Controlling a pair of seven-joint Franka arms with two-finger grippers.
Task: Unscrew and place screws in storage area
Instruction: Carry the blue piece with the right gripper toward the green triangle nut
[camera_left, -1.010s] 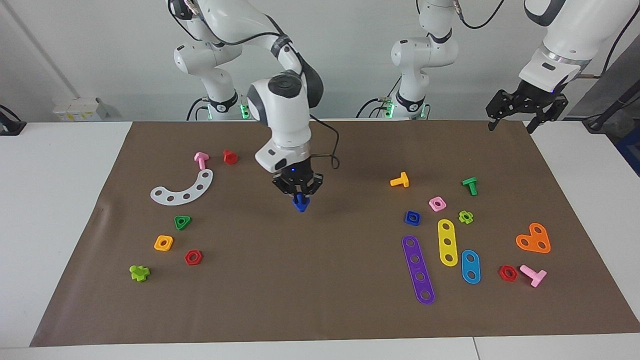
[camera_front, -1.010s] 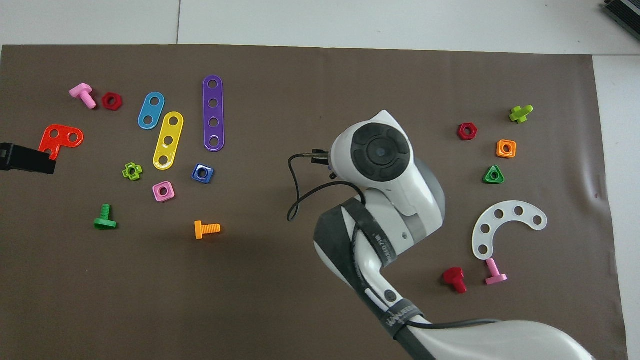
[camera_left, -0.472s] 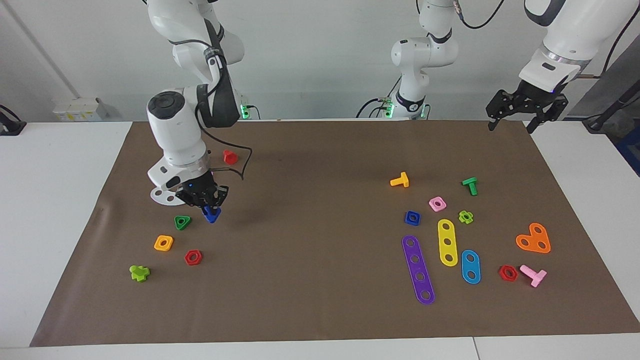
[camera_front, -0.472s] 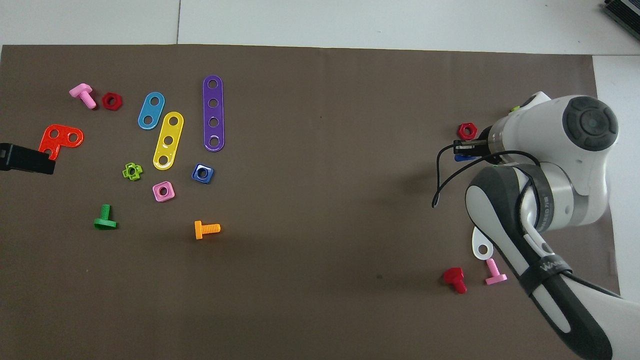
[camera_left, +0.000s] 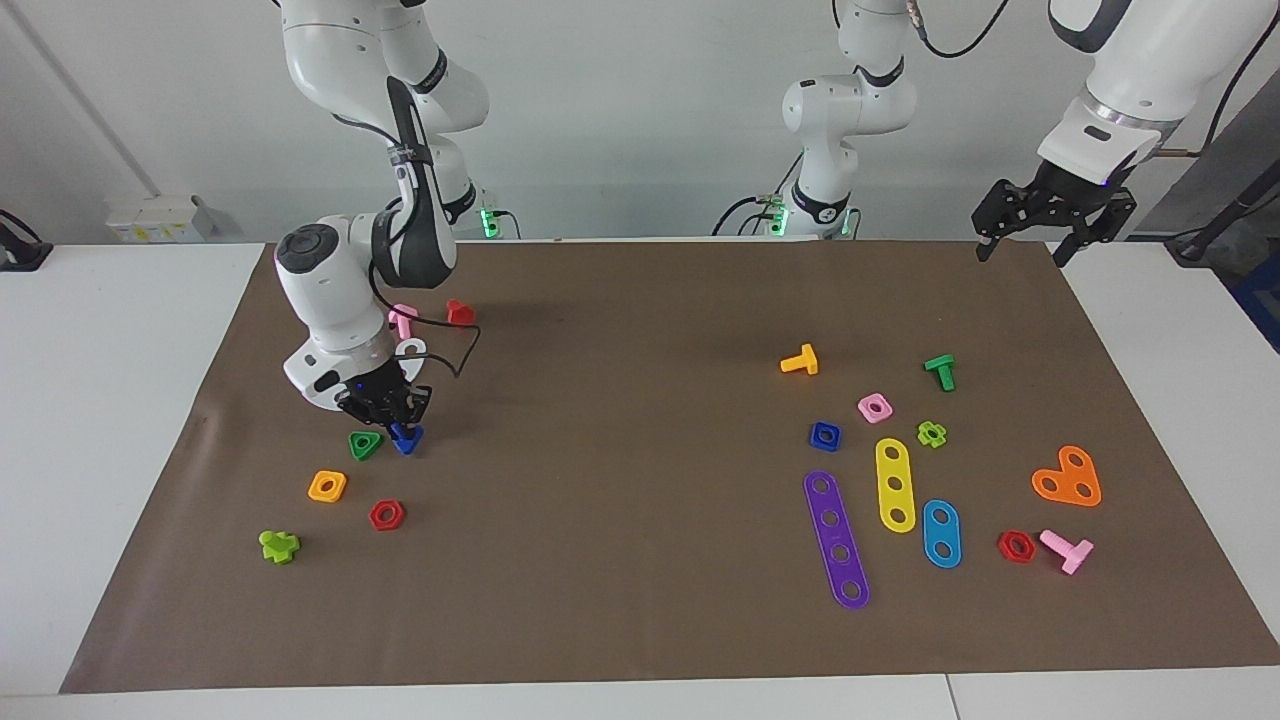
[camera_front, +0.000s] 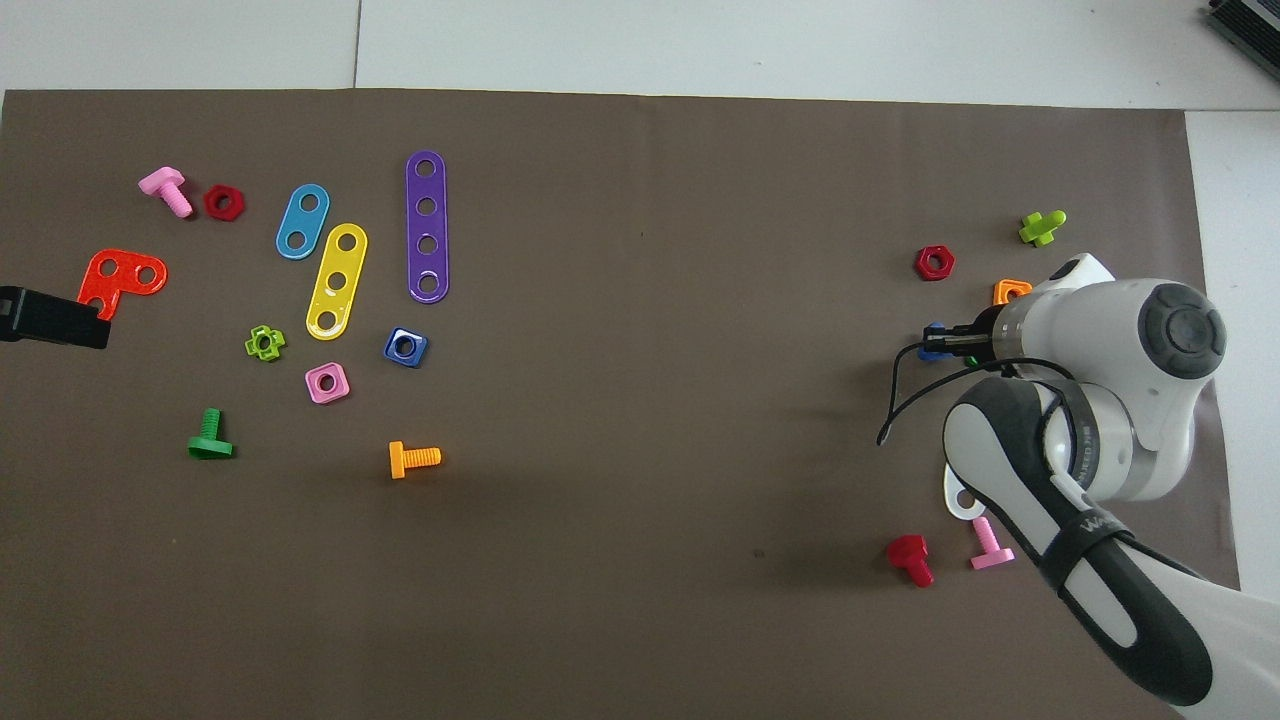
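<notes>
Now the right gripper (camera_left: 397, 418) pinches the blue screw (camera_left: 406, 438) low beside the green nut (camera_left: 365, 444); left gripper (camera_left: 1047, 226) (waiting at the mat's corner) is spread wide.

Both arms are glossy white with rounded joint housings and dark grey bands at the joints. The right arm's wrist cap is a dark grey disc with raised segments. A thin black cable loops loose just above the right end effector (camera_left: 392, 415), which is black with a small blue light. The left end effector (camera_left: 1040, 232) is black too, with splayed links. Green lights glow at both bases.
</notes>
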